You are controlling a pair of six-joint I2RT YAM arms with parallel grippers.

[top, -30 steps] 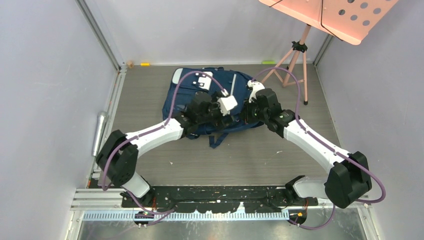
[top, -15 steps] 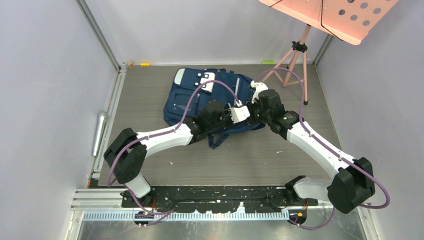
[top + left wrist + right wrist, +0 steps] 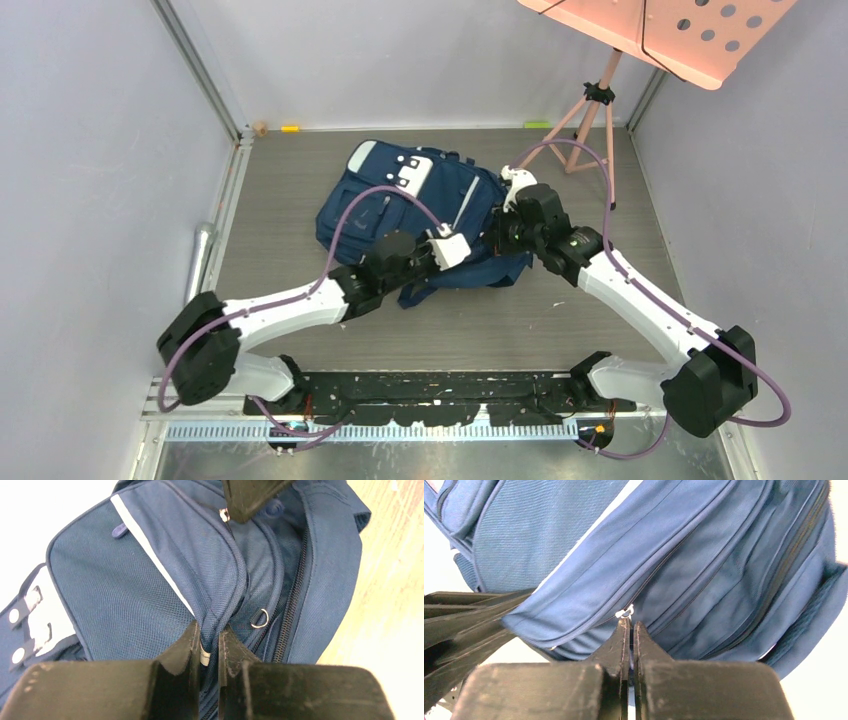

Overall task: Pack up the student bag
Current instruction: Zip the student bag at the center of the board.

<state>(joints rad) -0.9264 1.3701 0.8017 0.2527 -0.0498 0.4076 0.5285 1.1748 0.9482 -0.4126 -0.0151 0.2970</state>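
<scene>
In the upper centre of the overhead view, your left gripper [image 3: 209, 636] pinched a fold of the student bag [image 3: 480, 185], likely bracing it, while your tightly closed right gripper [image 3: 631, 625] held a zip pull [image 3: 625, 613], apparently to open it.

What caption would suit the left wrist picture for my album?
Left gripper pinching a fold of the navy student bag beside its zip.

student bag [image 3: 400, 200]: lies flat on the tabletop [image 3: 560, 310], toward the back, near the middle
left tool [image 3: 208, 636]: at the bag's front edge, pinching a fold of it (the fold sits between both tips)
right tool [image 3: 630, 626]: at the bag's right side, pinching a zip pull [image 3: 626, 613]
both tools: close together, left one nearer the front
stand [image 3: 590, 110]: behind the bag, in the back right corner
</scene>
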